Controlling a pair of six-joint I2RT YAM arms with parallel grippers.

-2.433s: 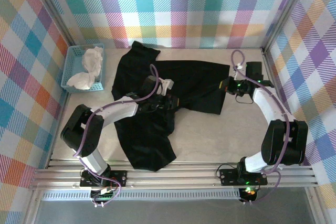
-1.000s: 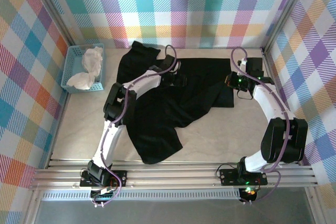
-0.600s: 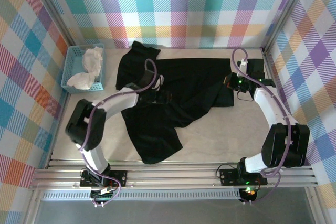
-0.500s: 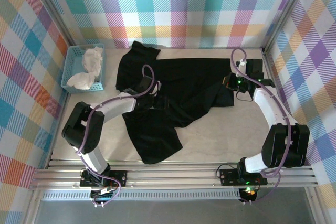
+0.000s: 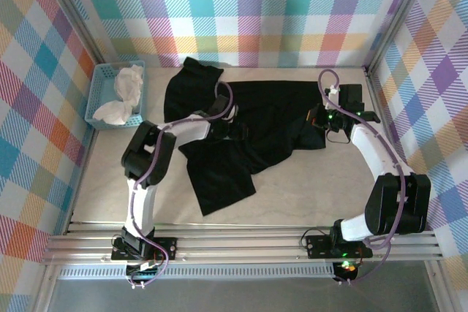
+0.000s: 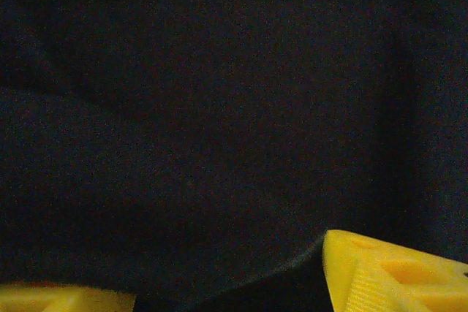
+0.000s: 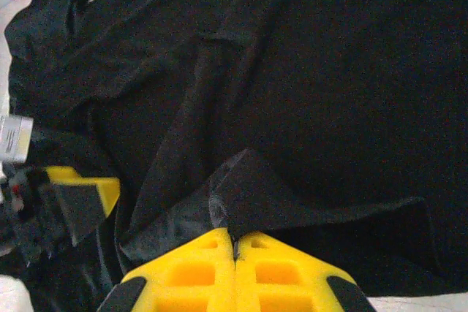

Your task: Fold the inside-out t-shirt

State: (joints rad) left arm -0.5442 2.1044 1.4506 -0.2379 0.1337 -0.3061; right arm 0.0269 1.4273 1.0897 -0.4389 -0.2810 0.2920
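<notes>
The black t-shirt [image 5: 219, 173] lies crumpled across the table, with one flap toward the front and the rest running to the back right. No print shows on it. My left gripper [image 5: 240, 131] is pushed into the cloth at the shirt's middle. In the left wrist view its yellow fingertips [image 6: 395, 275] stand wide apart, with dark cloth [image 6: 219, 122] draped across the gap of the left gripper [image 6: 212, 286]. My right gripper [image 5: 315, 119] is shut on a raised fold of the t-shirt [image 7: 248, 180], pinched between the tips of the right gripper [image 7: 235, 235].
A light-blue basket [image 5: 113, 123] with a white cloth [image 5: 126, 91] stands at the back left. Checked walls close in the back and both sides. Bare table [image 5: 314, 188] lies at the front right and front left.
My left gripper came down into the shirt's middle. The shirt's front flap drew up and to the right. The right gripper kept its hold.
</notes>
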